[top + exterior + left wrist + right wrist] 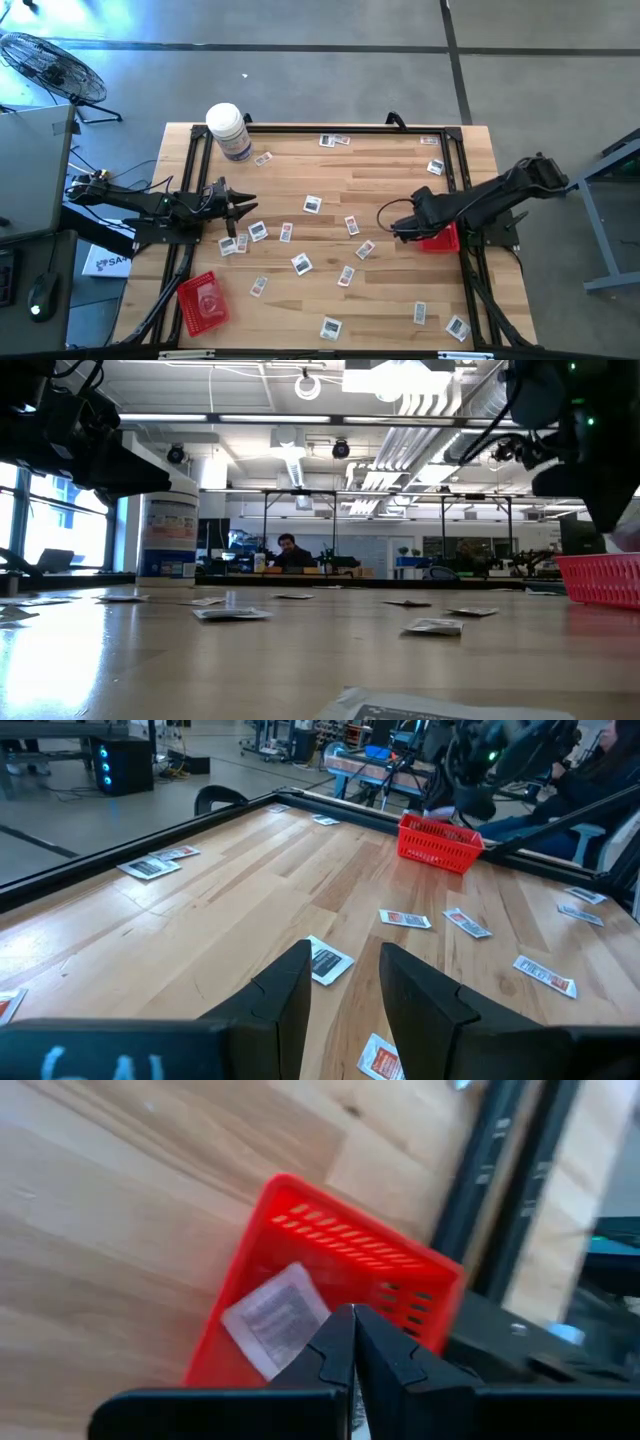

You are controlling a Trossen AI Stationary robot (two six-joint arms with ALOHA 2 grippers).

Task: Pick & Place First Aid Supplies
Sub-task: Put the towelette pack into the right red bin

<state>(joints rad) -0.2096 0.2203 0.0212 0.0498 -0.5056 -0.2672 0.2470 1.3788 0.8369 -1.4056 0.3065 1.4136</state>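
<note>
Many small white first aid packets (301,263) lie flat, scattered over the wooden table. One packet (275,1318) lies inside the red tray (443,240) at the table's right side. My right gripper (352,1332) is shut, slants down and hovers over that tray (330,1240); I see nothing between its fingers. At the table's left side, my left gripper (243,207) is open. It points level across the table, with a packet (326,962) lying on the wood just beyond its fingers (290,995).
A large white jar (229,130) stands at the far left corner. A second red tray (203,301) sits near the front left. A black frame (330,130) runs around the table's edges. A person sits far off in the room beyond the table.
</note>
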